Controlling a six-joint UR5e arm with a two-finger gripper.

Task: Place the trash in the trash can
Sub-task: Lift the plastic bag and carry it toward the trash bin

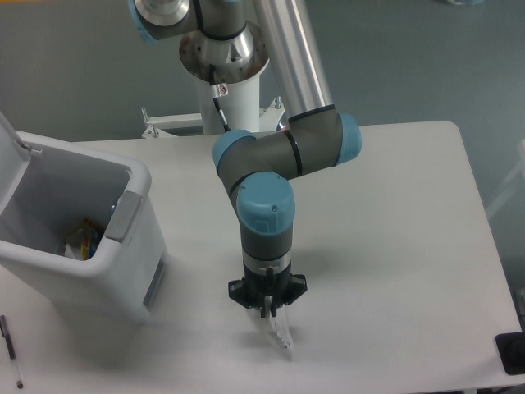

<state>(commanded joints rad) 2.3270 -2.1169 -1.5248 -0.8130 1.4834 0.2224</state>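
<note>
My gripper point(269, 310) points straight down over the front middle of the table, its fingers drawn together on a crumpled white translucent wrapper point(280, 332), one piece of the trash. The wrapper sticks out below and to the right of the fingertips, at or just above the tabletop. The trash can point(123, 267), a white boxy bin with a grey rim panel and its lid up, stands at the left. Inside it lies a crushed bottle point(82, 239) with a coloured label, partly hidden by the bin wall.
A black pen point(10, 351) lies at the front left edge beside the bin. A dark object point(512, 353) sits at the front right corner. The arm's base post point(232, 90) rises behind the table's far edge.
</note>
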